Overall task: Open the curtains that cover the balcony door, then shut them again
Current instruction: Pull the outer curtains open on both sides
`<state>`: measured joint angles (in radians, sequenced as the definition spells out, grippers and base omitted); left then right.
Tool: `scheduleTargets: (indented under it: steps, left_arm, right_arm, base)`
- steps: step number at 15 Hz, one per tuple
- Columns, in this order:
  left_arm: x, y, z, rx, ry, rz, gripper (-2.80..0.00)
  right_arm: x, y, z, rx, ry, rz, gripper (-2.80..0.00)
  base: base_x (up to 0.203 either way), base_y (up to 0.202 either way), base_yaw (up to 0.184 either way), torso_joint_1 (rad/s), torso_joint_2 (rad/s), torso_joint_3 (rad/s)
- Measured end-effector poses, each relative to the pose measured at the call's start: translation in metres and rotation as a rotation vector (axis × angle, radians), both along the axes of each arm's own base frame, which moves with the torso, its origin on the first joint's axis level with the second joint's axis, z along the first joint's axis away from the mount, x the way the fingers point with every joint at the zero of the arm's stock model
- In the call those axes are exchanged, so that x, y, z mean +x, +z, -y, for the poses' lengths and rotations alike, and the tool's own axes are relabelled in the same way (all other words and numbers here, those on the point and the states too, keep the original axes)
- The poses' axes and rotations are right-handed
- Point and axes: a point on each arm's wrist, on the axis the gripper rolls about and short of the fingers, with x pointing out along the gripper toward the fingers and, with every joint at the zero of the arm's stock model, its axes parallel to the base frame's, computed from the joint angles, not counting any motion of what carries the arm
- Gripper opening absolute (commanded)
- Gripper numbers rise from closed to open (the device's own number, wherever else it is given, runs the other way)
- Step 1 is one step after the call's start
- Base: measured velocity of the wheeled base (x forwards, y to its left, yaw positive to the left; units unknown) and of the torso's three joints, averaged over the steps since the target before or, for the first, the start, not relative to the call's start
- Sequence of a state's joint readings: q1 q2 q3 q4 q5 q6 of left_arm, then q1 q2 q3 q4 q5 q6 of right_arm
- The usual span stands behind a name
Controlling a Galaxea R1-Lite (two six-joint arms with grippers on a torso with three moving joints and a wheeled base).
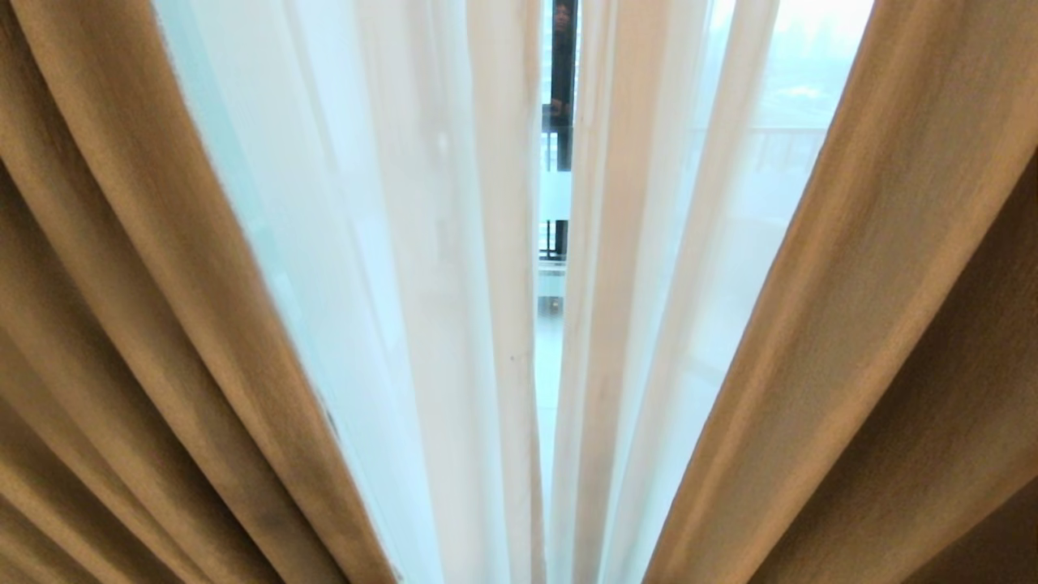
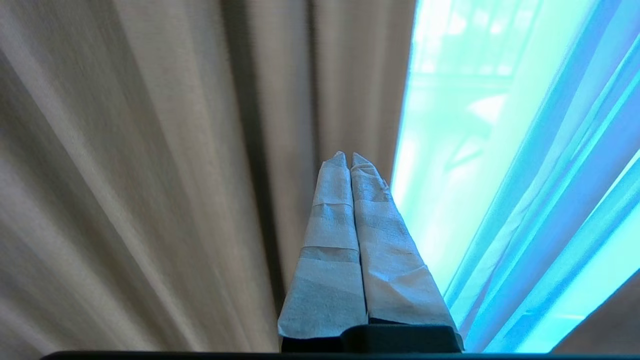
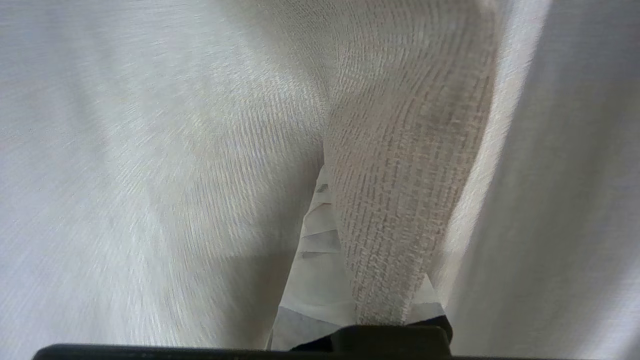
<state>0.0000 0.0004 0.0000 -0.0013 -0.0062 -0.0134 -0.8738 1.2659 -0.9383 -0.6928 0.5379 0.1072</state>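
drapes: heavy beige-brown woven curtain panels [image 1: 162, 341] hang parted at both sides | sheers: thin cream-white see-through panels [image 1: 422, 268] nearly meet mid-view | door: black-framed glass balcony door [image 1: 559, 122] shows through the narrow slit | left gripper [image 2: 349, 156]: jaws clenched, empty, beside drape | right gripper [image 3: 330, 200]: jaws clenched, heavy drape fabric draped over them, grasp uncertain

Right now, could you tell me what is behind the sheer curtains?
Through the narrow gap between the sheer curtains, a sliver of the balcony door shows: black frame and a frosted strip. Elsewhere the sheers blur the view, though a balcony railing shows faintly.
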Motion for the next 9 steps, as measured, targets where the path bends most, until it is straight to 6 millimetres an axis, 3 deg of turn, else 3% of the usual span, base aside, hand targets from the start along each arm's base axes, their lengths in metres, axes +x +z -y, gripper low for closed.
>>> scheduleTargets:
  steps: [3, 4, 9]
  left_arm:
    - [0.0, 0.0, 0.0, 0.0, 0.0, 0.0, -2.8]
    - [0.0, 0.0, 0.0, -0.001, 0.0, 0.0, -2.8]
    - [0.0, 0.0, 0.0, -0.001, 0.0, 0.0, -2.8]
  right_arm:
    - [-0.003, 0.0, -0.007, -0.005, 0.009, 0.004, -2.8]
    - [-0.004, 0.0, -0.008, -0.007, 0.01, 0.006, 0.0]
    - [-0.01, 0.002, -0.015, -0.018, 0.01, 0.016, 0.0]
  base:
    - [0.0, 0.0, 0.0, 0.0, 0.0, 0.0]
    - [0.0, 0.0, 0.0, 0.0, 0.0, 0.0]
    - [0.0, 0.0, 0.0, 0.0, 0.0, 0.0]
